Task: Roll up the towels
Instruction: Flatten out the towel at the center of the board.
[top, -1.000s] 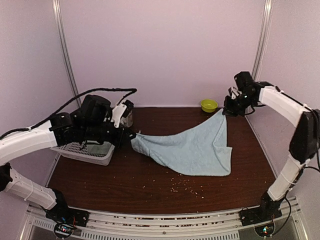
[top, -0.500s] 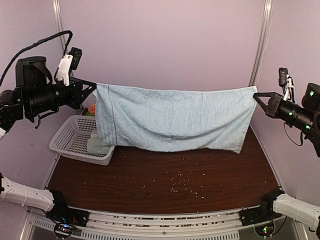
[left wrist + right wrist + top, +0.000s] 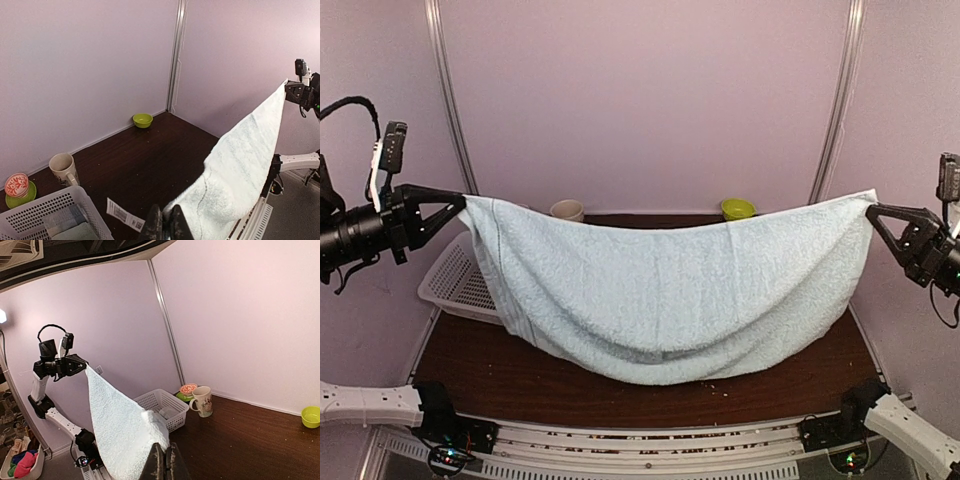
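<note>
Both pincers are clamped shut, left pincer (image 3: 460,203) and right pincer (image 3: 870,207) each on a top corner of the light blue towel (image 3: 670,300). A second ago it was held lower; now it hangs spread between them, sagging low. It looks ready to lay flat, with rolling not yet begun. Only the wrist views show more cloth in the basket (image 3: 35,217).
</note>
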Available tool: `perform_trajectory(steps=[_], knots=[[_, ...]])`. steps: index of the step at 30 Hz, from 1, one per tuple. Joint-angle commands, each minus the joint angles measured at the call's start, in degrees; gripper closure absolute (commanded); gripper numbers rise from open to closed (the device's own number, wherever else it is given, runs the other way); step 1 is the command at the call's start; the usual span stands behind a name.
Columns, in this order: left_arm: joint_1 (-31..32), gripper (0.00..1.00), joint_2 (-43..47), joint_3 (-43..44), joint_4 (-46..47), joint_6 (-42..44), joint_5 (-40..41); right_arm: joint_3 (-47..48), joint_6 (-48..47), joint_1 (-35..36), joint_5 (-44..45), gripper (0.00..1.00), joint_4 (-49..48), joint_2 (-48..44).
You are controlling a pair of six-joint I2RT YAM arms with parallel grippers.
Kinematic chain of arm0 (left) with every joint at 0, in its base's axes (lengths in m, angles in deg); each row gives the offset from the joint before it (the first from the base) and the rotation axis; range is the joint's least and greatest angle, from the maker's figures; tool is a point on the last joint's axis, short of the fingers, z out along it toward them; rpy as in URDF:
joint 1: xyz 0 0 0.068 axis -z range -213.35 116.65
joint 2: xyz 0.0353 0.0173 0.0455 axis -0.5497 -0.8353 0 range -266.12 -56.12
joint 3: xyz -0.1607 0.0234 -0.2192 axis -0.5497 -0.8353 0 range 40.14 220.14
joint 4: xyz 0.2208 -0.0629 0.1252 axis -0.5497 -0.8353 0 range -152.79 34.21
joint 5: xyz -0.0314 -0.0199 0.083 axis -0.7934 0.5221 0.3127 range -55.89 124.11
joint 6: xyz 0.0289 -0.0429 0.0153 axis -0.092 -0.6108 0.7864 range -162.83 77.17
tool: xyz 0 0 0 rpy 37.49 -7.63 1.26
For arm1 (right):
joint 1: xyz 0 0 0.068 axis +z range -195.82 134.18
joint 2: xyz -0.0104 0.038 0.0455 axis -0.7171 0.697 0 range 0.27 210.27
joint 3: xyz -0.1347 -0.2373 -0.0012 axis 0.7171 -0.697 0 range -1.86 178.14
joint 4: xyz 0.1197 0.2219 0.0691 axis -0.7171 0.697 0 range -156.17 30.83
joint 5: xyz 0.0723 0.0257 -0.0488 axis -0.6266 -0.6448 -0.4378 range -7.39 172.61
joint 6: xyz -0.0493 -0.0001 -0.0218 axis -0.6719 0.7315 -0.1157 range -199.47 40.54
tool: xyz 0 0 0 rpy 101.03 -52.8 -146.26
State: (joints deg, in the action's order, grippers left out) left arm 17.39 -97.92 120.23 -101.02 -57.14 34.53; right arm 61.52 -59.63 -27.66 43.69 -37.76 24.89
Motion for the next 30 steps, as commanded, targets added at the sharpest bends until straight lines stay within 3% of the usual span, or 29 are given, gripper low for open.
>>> perform_trajectory(steps=[1,9,13,17,21,26,30], knots=[[0.10,1.00,0.35,-1.38,1.46,-2.18,-6.88,-1.17,2.68,0.30,-6.22,1.00,-2.65,-3.21],[0.15,1.00,-3.63,-11.42,10.53,-5.26,-7.30,-12.49,5.04,0.26,6.55,1.00,0.15,-3.15],[0.13,1.00,-11.11,-15.90,18.48,-6.67,-5.04,-21.47,7.06,0.14,13.50,1.00,-2.15,0.91],[-0.33,1.00,-21.52,-13.78,18.85,-6.56,-0.38,-25.12,5.42,0.04,18.06,1.00,-4.46,6.90],[-1.33,1.00,-27.30,-10.26,18.24,-5.02,3.51,-23.72,3.51,0.01,17.54,1.00,-7.83,13.02],[-1.52,1.00,-27.37,-5.86,16.77,-2.09,4.11,-16.85,1.73,0.12,11.27,1.00,-6.21,17.39],[-1.52,1.00,-26.94,-11.46,16.84,-4.56,0.71,-21.53,2.40,0.37,8.88,1.00,-4.21,16.77]])
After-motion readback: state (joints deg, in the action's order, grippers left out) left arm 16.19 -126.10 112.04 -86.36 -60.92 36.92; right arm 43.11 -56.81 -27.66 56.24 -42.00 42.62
